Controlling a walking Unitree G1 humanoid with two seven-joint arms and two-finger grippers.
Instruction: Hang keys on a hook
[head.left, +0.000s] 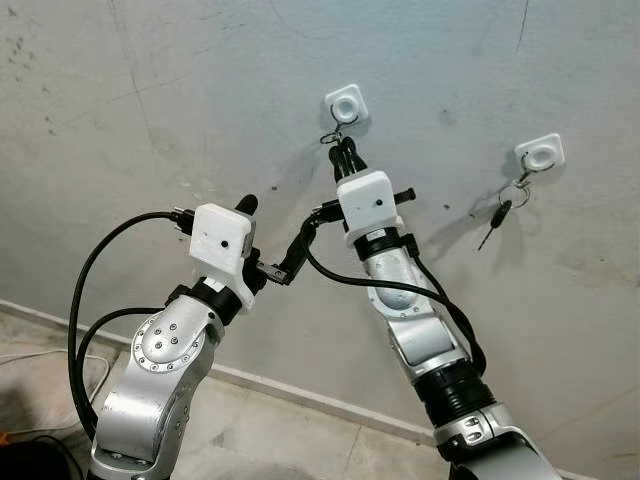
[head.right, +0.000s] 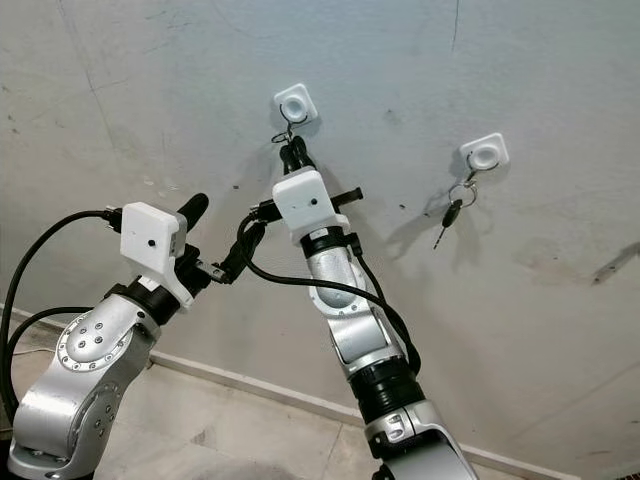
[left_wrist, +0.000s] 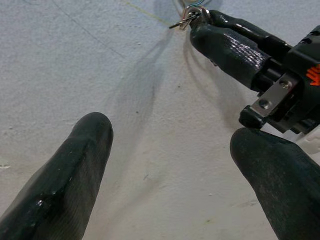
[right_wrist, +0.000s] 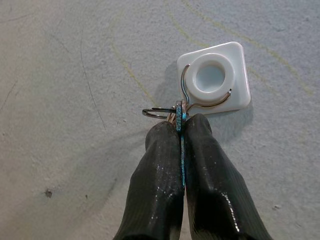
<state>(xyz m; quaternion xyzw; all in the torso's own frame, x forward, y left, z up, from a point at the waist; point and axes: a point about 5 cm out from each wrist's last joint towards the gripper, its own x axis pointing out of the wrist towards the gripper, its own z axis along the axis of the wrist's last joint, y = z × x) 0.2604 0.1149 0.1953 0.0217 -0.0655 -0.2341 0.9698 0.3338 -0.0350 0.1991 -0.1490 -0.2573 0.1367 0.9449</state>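
Right wrist view: right gripper (right_wrist: 180, 131) pinched on keys (right_wrist: 176, 113) at white hook (right_wrist: 214, 77), grey scuffed wall (right_wrist: 75, 75).

We see a grey, stained plaster wall (head.left: 150, 110) across most of the frame. A pale baseboard (head.left: 300, 395) runs diagonally along its foot toward the lower right, and below it lies a tiled floor (head.left: 250, 430). A white cable (head.left: 40, 355) lies at the lower left edge.
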